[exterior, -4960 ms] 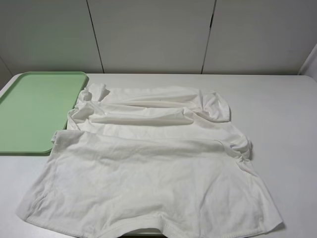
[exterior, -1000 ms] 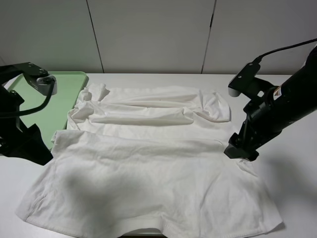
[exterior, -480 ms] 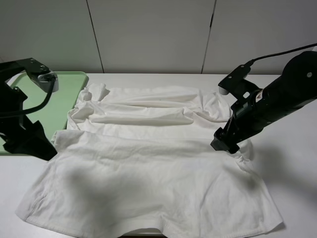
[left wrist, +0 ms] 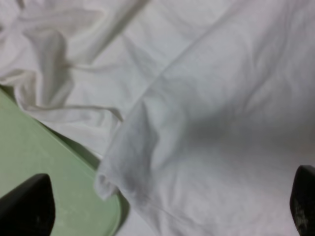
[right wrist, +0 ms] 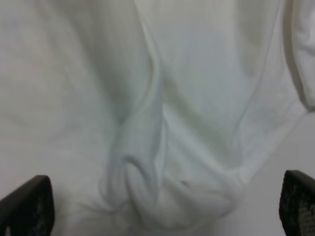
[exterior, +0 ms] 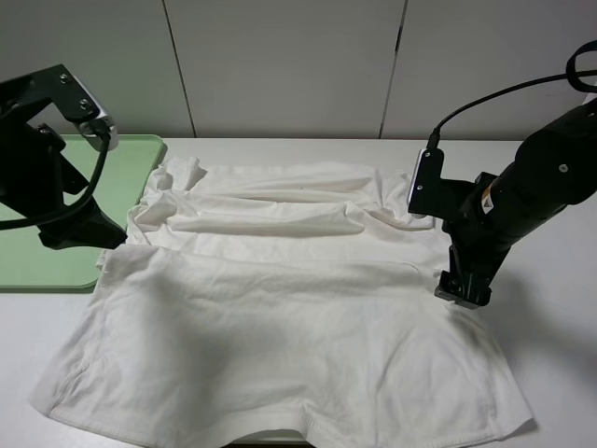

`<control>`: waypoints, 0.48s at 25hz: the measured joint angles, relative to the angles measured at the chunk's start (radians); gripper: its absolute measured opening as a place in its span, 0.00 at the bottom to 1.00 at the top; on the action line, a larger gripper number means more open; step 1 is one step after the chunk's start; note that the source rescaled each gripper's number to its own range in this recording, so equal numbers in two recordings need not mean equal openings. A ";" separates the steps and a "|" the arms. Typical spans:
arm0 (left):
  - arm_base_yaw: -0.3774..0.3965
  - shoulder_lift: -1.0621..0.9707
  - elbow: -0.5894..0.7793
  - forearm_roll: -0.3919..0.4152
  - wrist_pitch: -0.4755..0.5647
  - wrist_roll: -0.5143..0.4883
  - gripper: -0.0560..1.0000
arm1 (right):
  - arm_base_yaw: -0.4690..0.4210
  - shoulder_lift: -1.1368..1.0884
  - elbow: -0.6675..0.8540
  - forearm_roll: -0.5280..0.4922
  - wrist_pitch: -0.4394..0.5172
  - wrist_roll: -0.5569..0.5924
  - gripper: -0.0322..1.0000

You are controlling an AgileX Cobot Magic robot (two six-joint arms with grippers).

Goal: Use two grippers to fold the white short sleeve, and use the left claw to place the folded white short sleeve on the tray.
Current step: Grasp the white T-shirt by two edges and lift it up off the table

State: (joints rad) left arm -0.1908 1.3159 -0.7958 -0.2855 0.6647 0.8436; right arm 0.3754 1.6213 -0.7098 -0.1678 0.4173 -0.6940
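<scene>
The left tool, released, has shifted to the left side of the white short sleeve, spread mid counter by the tray. The right tool has moved to the shirt's right side. Left wrist: open jaws straddle a hem corner. Right wrist: released over bunched cloth. Pinching looks next.

The T-shirt is thin white cloth, matt and soft-looking, creased all over, with stitched hems. The tray is pale green plastic, smooth with a faint sheen, and the surface is white, smooth and matt. The left fingers are black and dull, the right fingers are black with a fine grainy texture, and the cable looks like smooth black rubber.
</scene>
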 joint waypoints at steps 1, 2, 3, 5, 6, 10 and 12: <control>0.000 0.000 0.000 -0.003 -0.021 0.010 0.95 | 0.000 0.005 -0.001 -0.037 0.000 0.005 1.00; 0.000 0.000 0.000 -0.006 -0.034 0.017 0.95 | 0.000 0.011 -0.002 -0.069 0.002 0.013 1.00; 0.000 0.000 0.000 -0.006 -0.043 0.023 0.95 | 0.000 0.019 -0.004 -0.106 0.005 0.022 1.00; 0.000 0.000 0.000 -0.010 -0.058 0.041 0.95 | 0.000 0.044 -0.021 -0.157 0.020 0.056 1.00; 0.000 0.000 0.000 -0.014 -0.060 0.046 0.95 | 0.000 0.061 -0.035 -0.169 0.028 0.074 1.00; 0.000 0.000 0.000 -0.020 -0.057 0.056 0.94 | 0.000 0.157 -0.121 -0.185 0.122 0.105 1.00; 0.000 0.001 0.000 -0.020 -0.057 0.058 0.94 | 0.000 0.182 -0.153 -0.185 0.164 0.107 1.00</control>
State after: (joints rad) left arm -0.1908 1.3167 -0.7958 -0.3054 0.6076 0.9014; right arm 0.3754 1.8031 -0.8625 -0.3532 0.5808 -0.5871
